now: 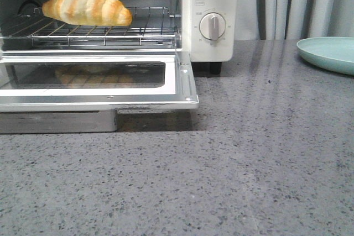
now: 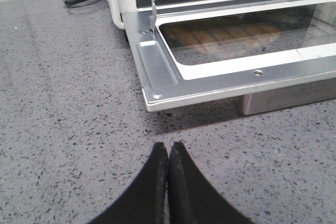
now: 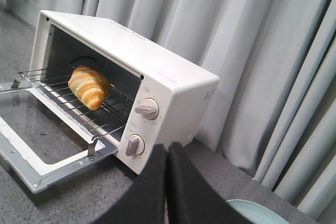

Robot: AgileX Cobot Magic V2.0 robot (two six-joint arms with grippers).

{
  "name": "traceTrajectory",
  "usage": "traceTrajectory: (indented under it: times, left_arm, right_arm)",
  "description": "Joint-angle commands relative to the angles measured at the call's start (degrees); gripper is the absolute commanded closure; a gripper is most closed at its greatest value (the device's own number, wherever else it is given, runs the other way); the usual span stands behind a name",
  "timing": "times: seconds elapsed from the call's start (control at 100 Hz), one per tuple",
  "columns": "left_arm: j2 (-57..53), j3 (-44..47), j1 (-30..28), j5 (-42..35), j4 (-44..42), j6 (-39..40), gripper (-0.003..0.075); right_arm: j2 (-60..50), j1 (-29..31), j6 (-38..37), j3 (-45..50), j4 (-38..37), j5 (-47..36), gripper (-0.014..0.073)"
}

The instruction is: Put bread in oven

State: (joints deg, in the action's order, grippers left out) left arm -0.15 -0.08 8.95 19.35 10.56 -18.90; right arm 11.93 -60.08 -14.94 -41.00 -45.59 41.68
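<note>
Golden-brown croissant point(image 1: 87, 6): lies on the wire rack point(image 1: 138, 31) inside the toaster oven point(image 1: 209, 42), toward the rack's 10 o'clock corner in the front view; the right wrist view confirms it sits well inside the cavity.
Oven door point(image 1: 185, 81): dropped fully open and lying flat, its glass reflecting the croissant above.
Rack position: drawn partly forward, its front rail near the door hinge.
Left hand point(image 2: 169, 153): 2 fingers pressed together, holding nothing, low over the speckled grey surface point(image 1: 249, 164) and apart from the door's near corner.
Right hand point(image 3: 168, 153): fingers together as well, empty, raised, with the oven's 2 cream knobs point(image 3: 147, 109) in its line of sight.
Plate point(image 1: 332, 53): pale green, bare, at 2 o'clock on the surface, well apart from the oven.
Done: by my reading the placing itself is complete, since the croissant rests on the rack and neither hand touches it.
Left: possibly closing the door; the task sentence does not ask for it, so the job looks essentially finished.
</note>
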Motion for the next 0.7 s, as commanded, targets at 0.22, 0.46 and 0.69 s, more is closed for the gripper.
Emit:
traceTrajectory:
  times: [0.22,0.46,0.69]
  left_arm:
    - [-1.66,1.46,-0.09,-4.21,0.93,0.79,0.0741]
    - [-1.66,1.46,-0.09,-4.21,0.93,0.79,0.0741]
    - [-1.66,1.46,-0.09,-4.21,0.93,0.79,0.0741]
  right_arm:
    - [1.01,-0.03,-0.1,-0.4,-2.66,-3.02,0.0663]
    - [1.01,6.6,-0.1,4.69,-6.03,-1.65,0.0663]
    - [1.01,29.4,5.76,13.89,17.33,-12.98,0.0663]
